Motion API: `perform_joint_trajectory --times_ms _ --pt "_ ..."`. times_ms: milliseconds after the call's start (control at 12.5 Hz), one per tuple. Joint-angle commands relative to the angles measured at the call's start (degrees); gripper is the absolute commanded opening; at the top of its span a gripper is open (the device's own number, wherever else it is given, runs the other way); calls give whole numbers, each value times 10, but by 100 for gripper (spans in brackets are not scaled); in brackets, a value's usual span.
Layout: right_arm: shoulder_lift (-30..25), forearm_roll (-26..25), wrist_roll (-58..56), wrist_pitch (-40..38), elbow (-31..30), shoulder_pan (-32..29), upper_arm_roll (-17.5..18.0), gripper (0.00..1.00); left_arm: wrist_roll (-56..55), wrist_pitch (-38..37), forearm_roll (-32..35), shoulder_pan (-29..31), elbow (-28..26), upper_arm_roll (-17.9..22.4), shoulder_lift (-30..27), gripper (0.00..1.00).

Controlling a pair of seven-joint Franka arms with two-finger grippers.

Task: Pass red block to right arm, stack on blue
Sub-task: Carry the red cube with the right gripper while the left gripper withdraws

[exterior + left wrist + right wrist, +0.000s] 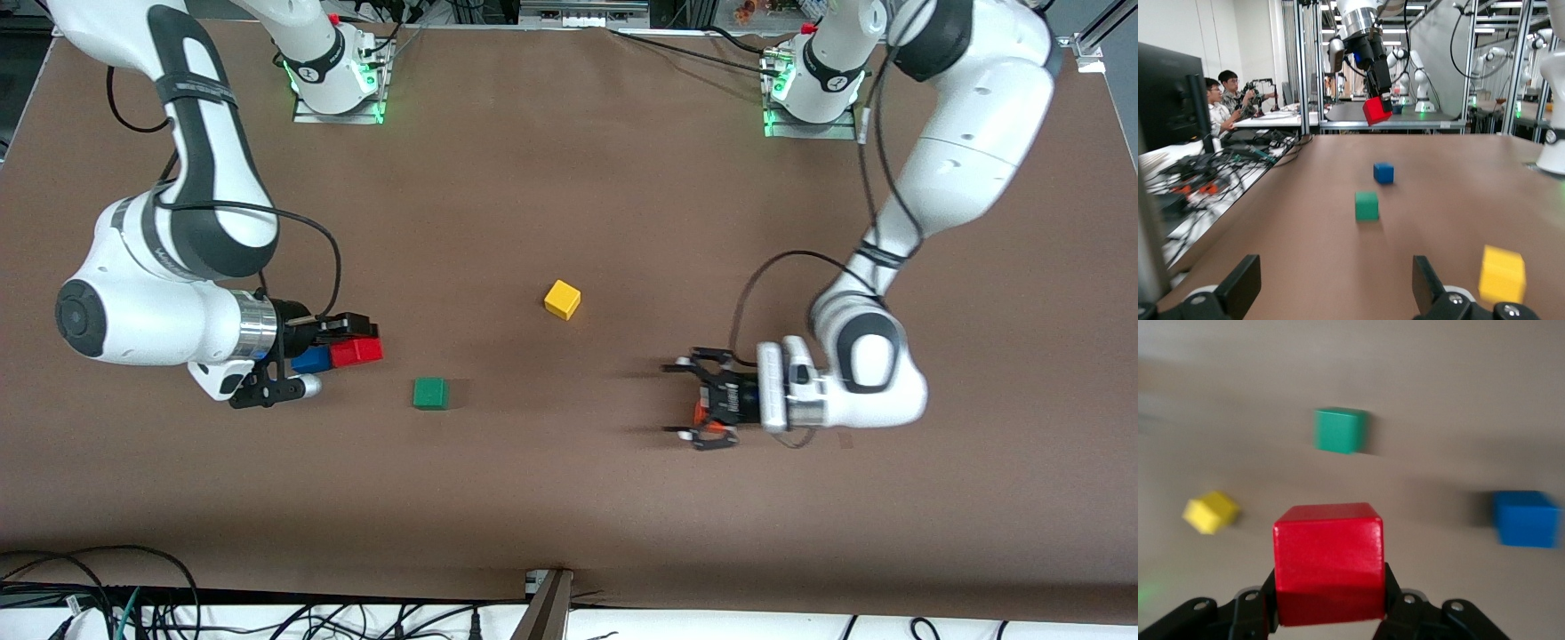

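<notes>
My right gripper (357, 340) is shut on the red block (356, 352) and holds it in the air just beside the blue cube (309, 359), which rests on the table toward the right arm's end and is partly hidden by the wrist. The right wrist view shows the red block (1329, 560) clamped between the black fingers, with the blue cube (1527, 518) off to one side on the table. My left gripper (683, 397) hangs well above the table toward the left arm's end, open and empty. Its wrist view shows the lifted red block (1376, 110) above the blue cube (1383, 173).
A green cube (430, 393) lies near the blue cube, toward the table's middle. A yellow cube (562, 300) sits mid-table, farther from the front camera. Cables run along the table's front edge (267, 594).
</notes>
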Motion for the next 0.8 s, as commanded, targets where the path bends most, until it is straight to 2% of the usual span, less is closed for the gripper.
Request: perform_joint_trajectory --times_ms 0,160,240,320,480,560,720 --pt "12 -88 -14 -1 -6 0 1 0 -3 -34 84 30 16 11 -13 100" --pt "19 -163 -15 19 -23 3 1 0 -20 -74 149 41 67 47 -17 100" --pt "19 -176 -16 45 -46 0 0 0 -29 -104 186 41 97 70 -18 100" --pt "17 -177 -16 71 -72 -3 -1 0 -31 -135 229 41 127 93 -18 100" --pt "12 -178 -16 105 -104 -2 -11 0 -31 -180 301 45 154 124 -20 100" --pt "10 -178 -16 115 -115 -2 -12 0 -31 -192 325 45 165 141 -36 100" --pt "-6 -178 -16 156 -152 -2 -19 0 -40 -196 416 34 167 160 -81 100"
